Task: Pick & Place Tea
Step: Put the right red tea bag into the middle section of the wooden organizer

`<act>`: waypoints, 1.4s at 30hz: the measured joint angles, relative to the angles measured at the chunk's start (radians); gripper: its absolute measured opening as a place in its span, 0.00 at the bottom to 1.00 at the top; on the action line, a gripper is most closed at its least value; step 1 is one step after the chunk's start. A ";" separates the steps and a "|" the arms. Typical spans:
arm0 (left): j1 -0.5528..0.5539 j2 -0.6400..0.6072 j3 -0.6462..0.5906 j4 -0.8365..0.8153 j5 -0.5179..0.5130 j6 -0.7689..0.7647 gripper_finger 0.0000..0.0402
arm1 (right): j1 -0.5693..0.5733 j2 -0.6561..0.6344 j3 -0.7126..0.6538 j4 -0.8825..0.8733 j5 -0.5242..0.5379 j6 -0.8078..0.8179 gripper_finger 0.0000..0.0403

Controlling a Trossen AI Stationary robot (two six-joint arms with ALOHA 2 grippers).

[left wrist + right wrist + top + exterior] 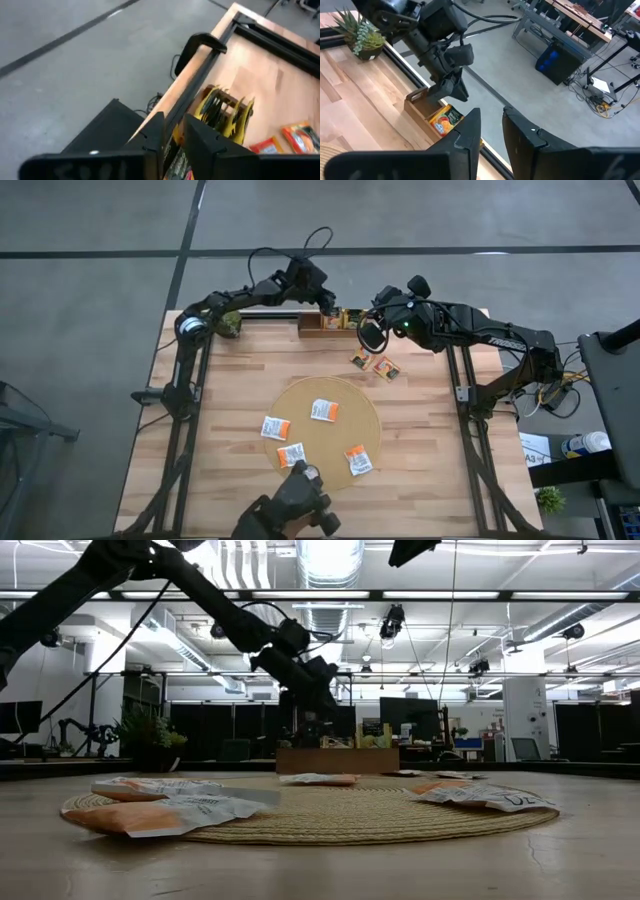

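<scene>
Over the tray (322, 323), my left gripper (328, 308) pinches a tea bag (176, 159); a crooked drop could miss. Right gripper's (372, 332) fingers: slightly apart.

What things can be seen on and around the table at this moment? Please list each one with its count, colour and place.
round mat: one, tan, near the table's middle.
sachets on the mat: four, white with orange marks, spread over it.
sachets off the mat: two, orange, on the bare wood between mat and tray.
wooden tray: one, brown, at the table's far edge; sachets stand upright in it, some yellow with dark green, exact number unclear.
potted plant: one, green, far left corner of the table.
table: one, light wood.
left gripper: dark, over the tray, nearly closed, holding nothing.
right gripper: dark, by the tray's right end, fingers slightly apart, holding nothing.
</scene>
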 joint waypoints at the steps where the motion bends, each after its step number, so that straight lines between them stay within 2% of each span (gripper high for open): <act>1: 0.001 0.000 0.007 -0.022 0.010 0.007 0.13 | 0.000 0.000 0.000 0.000 0.000 0.000 0.19; 5: 0.003 0.000 0.007 -0.086 0.117 0.006 0.02 | 0.000 0.000 0.000 0.000 0.000 0.000 0.17; 7: 0.002 0.000 0.008 -0.123 0.174 0.020 0.01 | 0.000 0.000 0.000 0.000 0.000 0.000 0.17; 12: -0.001 0.000 0.007 -0.194 0.225 0.063 0.00 | 0.000 0.000 0.000 0.000 0.000 0.000 0.19; 17: -0.004 0.000 0.009 -0.240 0.234 0.071 0.00 | 0.000 0.000 0.000 -0.005 0.000 -0.023 0.20; 21: -0.023 -0.003 0.048 -0.353 0.225 0.128 0.00 | 0.000 -0.003 0.000 -0.057 0.000 -0.037 0.18; 26: -0.066 -0.049 0.047 -0.405 0.197 0.163 0.00 | -0.008 -0.011 0.000 -0.155 -0.011 0.036 0.17; 30: -0.098 -0.089 0.041 -0.410 0.202 0.156 0.00 | -0.033 -0.016 -0.001 -0.249 -0.085 0.113 0.18; 34: -0.123 -0.127 0.039 -0.395 0.201 0.137 0.00 | -0.085 -0.018 -0.009 -0.281 -0.204 0.171 0.21; 42: -0.129 -0.184 0.036 -0.399 0.195 0.127 0.00 | -0.193 -0.018 -0.050 -0.327 -0.385 0.263 0.35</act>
